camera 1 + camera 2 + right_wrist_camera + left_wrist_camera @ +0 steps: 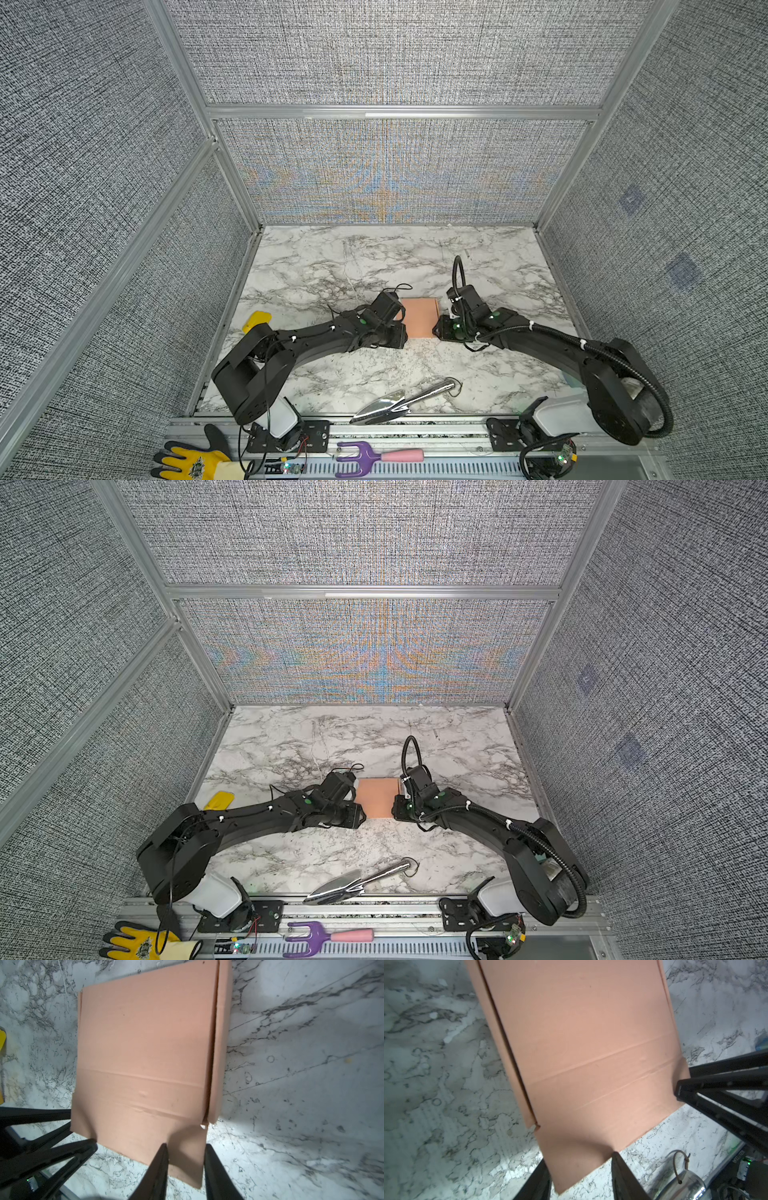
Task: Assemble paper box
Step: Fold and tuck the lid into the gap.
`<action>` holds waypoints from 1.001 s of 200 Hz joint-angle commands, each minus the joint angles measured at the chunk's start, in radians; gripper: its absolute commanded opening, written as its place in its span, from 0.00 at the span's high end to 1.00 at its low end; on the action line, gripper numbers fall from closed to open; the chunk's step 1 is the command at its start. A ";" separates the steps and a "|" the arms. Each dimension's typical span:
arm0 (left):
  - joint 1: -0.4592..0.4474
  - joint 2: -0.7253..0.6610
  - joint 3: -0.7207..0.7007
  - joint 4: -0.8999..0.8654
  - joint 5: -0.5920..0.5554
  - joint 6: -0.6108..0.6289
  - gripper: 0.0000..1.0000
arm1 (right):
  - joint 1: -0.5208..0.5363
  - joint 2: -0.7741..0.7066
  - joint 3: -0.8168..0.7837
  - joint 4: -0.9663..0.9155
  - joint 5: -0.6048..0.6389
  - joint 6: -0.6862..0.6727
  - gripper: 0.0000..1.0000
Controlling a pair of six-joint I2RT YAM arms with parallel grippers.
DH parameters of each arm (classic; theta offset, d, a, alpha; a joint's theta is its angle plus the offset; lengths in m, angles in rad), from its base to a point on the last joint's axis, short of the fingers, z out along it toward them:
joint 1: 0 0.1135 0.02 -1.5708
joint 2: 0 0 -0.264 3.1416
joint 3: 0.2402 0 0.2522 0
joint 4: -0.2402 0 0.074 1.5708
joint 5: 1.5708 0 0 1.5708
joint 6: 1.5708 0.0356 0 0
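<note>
The paper box [419,318] [376,798] is a salmon-pink creased cardboard piece lying flat on the marble table, between my two grippers. In the left wrist view its near corner flap [577,1147] bows between the fingers of my left gripper [579,1157], which press on it from both sides. My right gripper [186,1146] is closing across the other near flap [187,1157], whose edges meet both fingers. In both top views the left gripper [405,330] and right gripper [436,328] sit at the box's left and right near corners. A folded side panel [221,1043] runs along one long edge.
A metal trowel [399,403] lies near the table's front edge. A purple hand fork with a pink handle [374,457] and a yellow glove [191,461] rest on the front rail. A yellow object [257,320] sits at the left. Fabric walls enclose three sides.
</note>
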 commanded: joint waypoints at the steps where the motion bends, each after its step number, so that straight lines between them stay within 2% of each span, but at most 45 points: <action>1: -0.002 0.010 -0.004 0.053 0.004 0.027 0.52 | 0.001 0.002 -0.013 0.068 -0.021 0.010 0.69; 200: 0.015 0.084 0.009 0.048 -0.082 0.081 0.52 | 0.055 0.032 -0.025 0.133 0.197 -0.064 0.71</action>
